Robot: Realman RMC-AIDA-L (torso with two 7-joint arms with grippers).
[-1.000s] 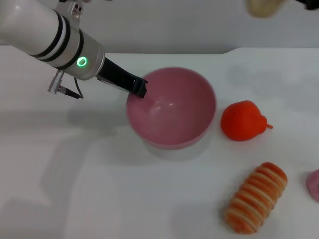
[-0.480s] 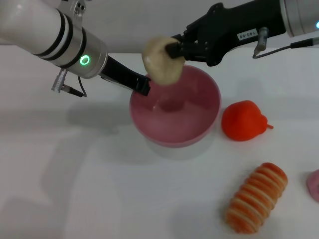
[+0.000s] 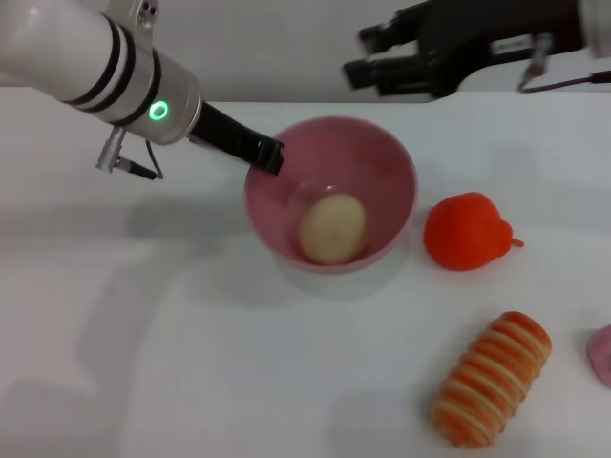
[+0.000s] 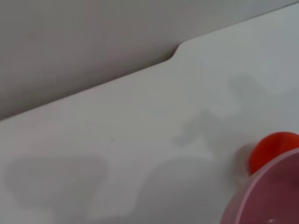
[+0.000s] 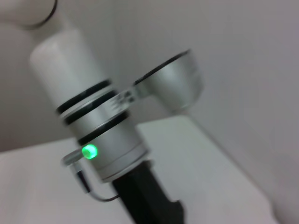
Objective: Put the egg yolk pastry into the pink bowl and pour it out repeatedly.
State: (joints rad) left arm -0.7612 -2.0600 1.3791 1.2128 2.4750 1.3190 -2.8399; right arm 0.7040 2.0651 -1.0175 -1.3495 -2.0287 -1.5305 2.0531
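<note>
The egg yolk pastry [image 3: 332, 229], a pale cream lump, lies loose inside the pink bowl [image 3: 382, 162] at the table's middle. My left gripper [image 3: 265, 154] pinches the bowl's far-left rim, shut on it. The left wrist view catches only a slice of the pink bowl [image 4: 264, 196] and shows no fingers. My right gripper [image 3: 364, 55] hovers above and behind the bowl, open and holding nothing. The right wrist view shows only my left arm [image 5: 105, 149], not the right fingers.
A red-orange pear-like fruit [image 3: 466, 232] sits just right of the bowl, also visible as the fruit [image 4: 273, 150] in the left wrist view. An orange-and-cream striped roll [image 3: 492, 379] lies at front right, and a pink object [image 3: 601, 353] peeks in at the right edge.
The right gripper carried the pastry over the bowl, let it go, and pulled up and back. The pastry now rests in the bowl. The left gripper stayed on the rim.
</note>
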